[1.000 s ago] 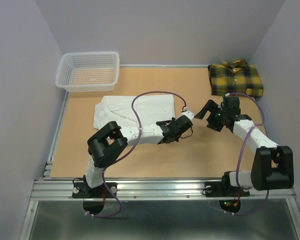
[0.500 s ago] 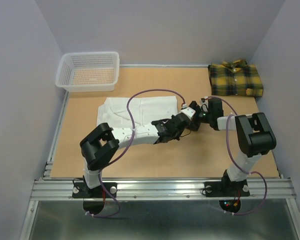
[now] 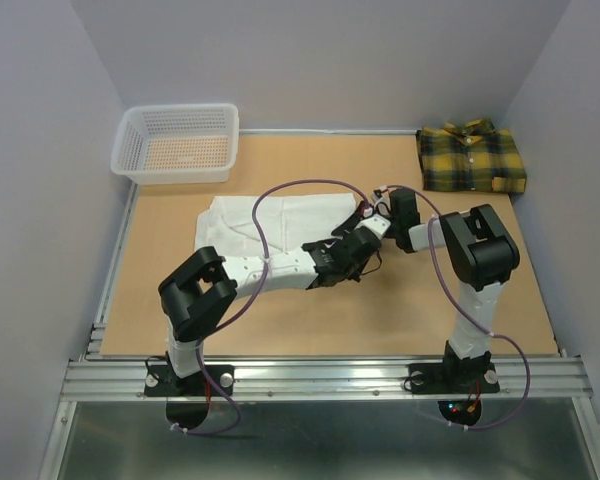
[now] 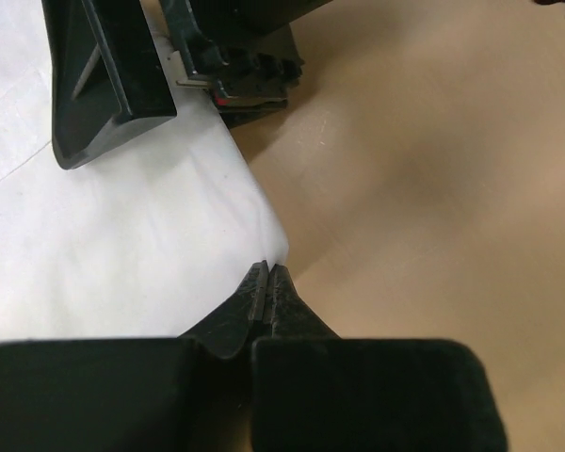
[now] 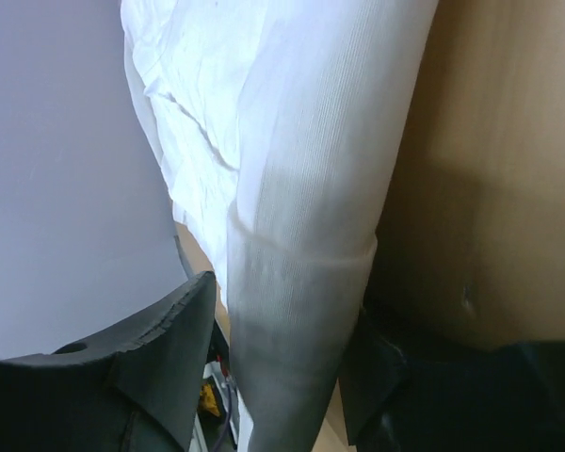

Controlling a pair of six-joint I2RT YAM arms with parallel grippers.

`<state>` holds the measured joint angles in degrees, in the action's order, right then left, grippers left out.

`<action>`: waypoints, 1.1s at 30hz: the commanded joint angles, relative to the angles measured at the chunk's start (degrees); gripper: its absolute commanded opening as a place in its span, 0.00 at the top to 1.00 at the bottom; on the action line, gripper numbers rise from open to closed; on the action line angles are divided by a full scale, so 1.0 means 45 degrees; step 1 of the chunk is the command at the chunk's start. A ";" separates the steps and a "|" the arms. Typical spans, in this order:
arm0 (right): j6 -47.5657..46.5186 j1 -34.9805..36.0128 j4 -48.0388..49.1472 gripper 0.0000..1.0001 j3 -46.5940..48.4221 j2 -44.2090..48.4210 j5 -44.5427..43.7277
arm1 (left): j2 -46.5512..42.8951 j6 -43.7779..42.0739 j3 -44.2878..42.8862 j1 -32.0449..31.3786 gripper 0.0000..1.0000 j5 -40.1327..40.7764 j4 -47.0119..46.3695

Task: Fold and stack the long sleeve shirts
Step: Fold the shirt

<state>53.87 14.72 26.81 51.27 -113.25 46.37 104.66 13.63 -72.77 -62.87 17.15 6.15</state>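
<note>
I now have the right hand (image 5: 287, 315) swung in mid-frame, spread around the edge of the white shirt (image 3: 270, 215), left hand (image 4: 266, 282) pressed together beside it; fold likely next.

White shirt (image 3: 270, 220) is plain, no pattern. Plaid shirt (image 3: 472, 158) is yellow with dark green checks. Basket (image 3: 177, 140) is white mesh, table (image 3: 280, 320) tan, walls (image 3: 330, 60) pale lilac, arms (image 3: 280, 268) white and black, cables (image 3: 310, 183) purple.

- A white mesh basket (image 3: 177, 142) is sitting at the far left corner of the table.
- The tan table (image 3: 310, 300) is lying between pale walls (image 3: 320, 60), with a metal rail (image 3: 320, 378) running along its near edge.
</note>
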 commanded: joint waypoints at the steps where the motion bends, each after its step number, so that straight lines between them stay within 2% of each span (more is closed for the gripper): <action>1: -0.0115 0.0322 0.0449 0.47 0.0970 -0.0614 0.0008 | -0.0758 0.0058 -0.0020 -0.0208 1.00 0.0135 -0.0430; 6: -0.0290 0.0420 0.0449 0.65 0.1010 -0.0868 0.0106 | -0.0836 0.0486 0.0078 -0.0267 1.00 0.0368 -0.0352; 8: -0.0465 0.0420 0.0410 0.73 0.0816 -0.0732 0.0028 | -0.0914 0.0662 0.0117 -0.0248 0.95 0.0622 -0.0274; 11: -0.0933 0.0401 0.0293 0.89 0.0620 -0.0440 0.0047 | -0.1090 0.0994 0.0117 -0.0247 0.80 0.0798 0.0018; 12: -0.1070 0.0401 0.0196 0.93 0.0639 -0.0400 0.0067 | -0.1245 0.1092 0.0117 -0.0247 0.68 0.0838 0.0077; 14: -0.1441 0.0362 -0.0272 0.99 0.0600 -0.0244 0.0086 | -0.1441 0.1151 0.0136 -0.0228 0.54 0.0877 0.0214; 18: -0.3641 0.0051 -0.2280 0.99 0.0736 0.0303 0.0048 | -0.2337 0.1404 0.0195 0.0142 0.31 0.0702 0.0468; 21: -0.5011 -0.0553 -0.3883 0.99 0.0814 0.0888 0.0105 | -0.3292 0.1678 0.0487 0.0862 0.25 0.0137 0.0508; 25: -0.7296 -0.1356 -0.7041 0.99 0.1905 0.1182 -0.0204 | -0.4700 0.1932 0.0936 0.2425 0.24 -0.0879 0.0703; 28: -0.9543 -0.1377 -1.1060 0.99 0.3953 0.1105 -0.1606 | -0.5873 0.2089 0.1755 0.3945 0.24 -0.1388 0.0683; 33: -1.1868 -0.1377 -1.4019 0.99 0.6764 0.0560 -0.3231 | -0.6928 0.2575 0.3840 0.6135 0.25 -0.2402 0.0607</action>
<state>12.69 7.97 -21.82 72.79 -110.30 38.15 76.40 22.92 -61.98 -40.16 11.49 8.93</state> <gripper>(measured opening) 0.089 0.759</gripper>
